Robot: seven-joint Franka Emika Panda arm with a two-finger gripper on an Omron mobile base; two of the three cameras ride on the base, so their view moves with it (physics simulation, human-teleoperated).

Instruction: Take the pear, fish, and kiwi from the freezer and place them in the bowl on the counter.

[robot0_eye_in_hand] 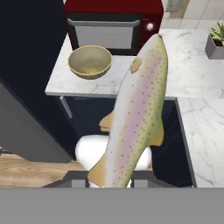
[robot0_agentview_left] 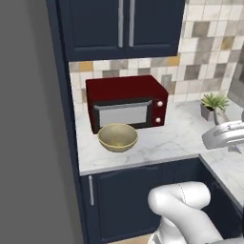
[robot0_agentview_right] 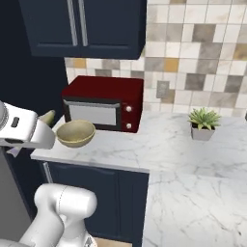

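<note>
The fish (robot0_eye_in_hand: 136,114) lies nearest, clamped tail-first in the tool (robot0_eye_in_hand: 109,183), whose jaws are pressed tight on it; its speckled body stretches away from the tool, its head over the edge of the bench (robot0_eye_in_hand: 188,83). Ahead of the tool and to the fish's left, the bowl (robot0_eye_in_hand: 89,61) sits on the bench, apart from the fish. Just behind the bowl stands a dark red microwave (robot0_eye_in_hand: 111,22). Far right, a potted plant (robot0_eye_in_hand: 215,41) stands well clear.

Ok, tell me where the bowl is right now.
The bowl sits empty on the counter, directly in front of the red microwave; in the hand view it lies upper left of the held fish.
</note>
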